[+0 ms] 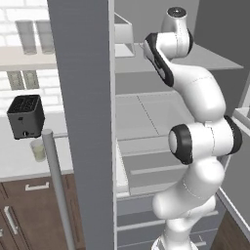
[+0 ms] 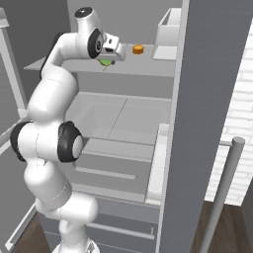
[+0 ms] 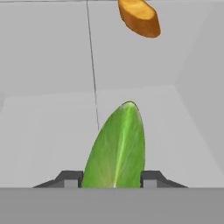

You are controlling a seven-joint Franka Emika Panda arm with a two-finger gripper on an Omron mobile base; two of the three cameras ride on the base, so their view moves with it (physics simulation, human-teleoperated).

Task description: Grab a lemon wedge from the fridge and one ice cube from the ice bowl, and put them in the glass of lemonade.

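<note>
We see the fridge (image 2: 207, 123) standing open, its door edge-on in both base views with the long silver handle (image 1: 57, 188) in front. The arm reaches up to the top shelf (image 2: 143, 66), and the gripper (image 2: 109, 60) sits low over that shelf, pointing into the compartment.

In the hand view we see the lemon wedge (image 3: 117, 148) lying on the grey shelf floor, directly between the two dark fingertips (image 3: 70, 178), its pointed end aimed away from the hand. The wedge's flanks sit just beside each tip, and it fills nearly the whole gap. We cannot tell whether the tips already press on it or stand a hair apart, so we cannot say if the wedge is gripped or merely straddled. From the right base view we see the wedge as a green patch (image 2: 105, 63) just under the hand.

Farther back on the same shelf lies an orange slice-shaped item (image 3: 139, 18), well apart from the wedge.

In the left base view we see the glass of lemonade (image 1: 38, 150) on the counter, just in front of the dark toaster (image 1: 26, 116).
</note>
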